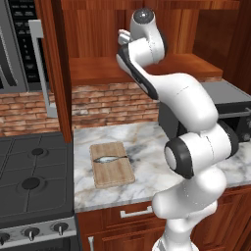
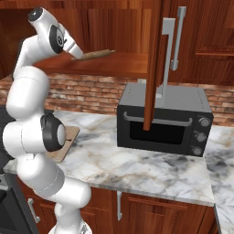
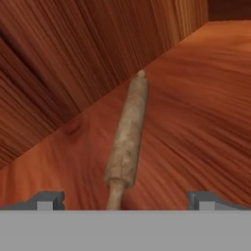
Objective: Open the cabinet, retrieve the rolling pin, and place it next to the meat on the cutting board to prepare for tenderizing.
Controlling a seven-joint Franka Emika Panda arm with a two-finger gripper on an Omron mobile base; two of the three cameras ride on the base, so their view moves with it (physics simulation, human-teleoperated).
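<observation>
Hand view: one rolling pin (image 3: pixel 128 142) lies on the cabinet (image 3: pixel 206 98) shelf floor, close to the back wall, its long axis running away from the camera. Two fingertips (image 3: pixel 46 200) rise at the bottom edge, set wide apart — the pin's near handle sits between them, closer to the left one as this view shows it. Neither tip touches the pin; nothing is held.

Right base view: the gripper (image 2: pixel 74 55) reaches into the open cabinet, level with the shelf, and the rolling pin (image 2: pixel 97 54) extends just beyond it along the shelf. One open cabinet door (image 2: pixel 153 68) hangs edge-on with its silver bar handle (image 2: pixel 167 55), in front of one black toaster oven on the counter (image 2: pixel 137 169).

Left base view: one cutting board (image 1: pixel 112 164) lies near the counter's left edge, beside the stove (image 1: pixel 32 181). One piece of meat (image 1: pixel 109 158) — a small silvery fish shape — rests on the board's far half, lying crosswise.
</observation>
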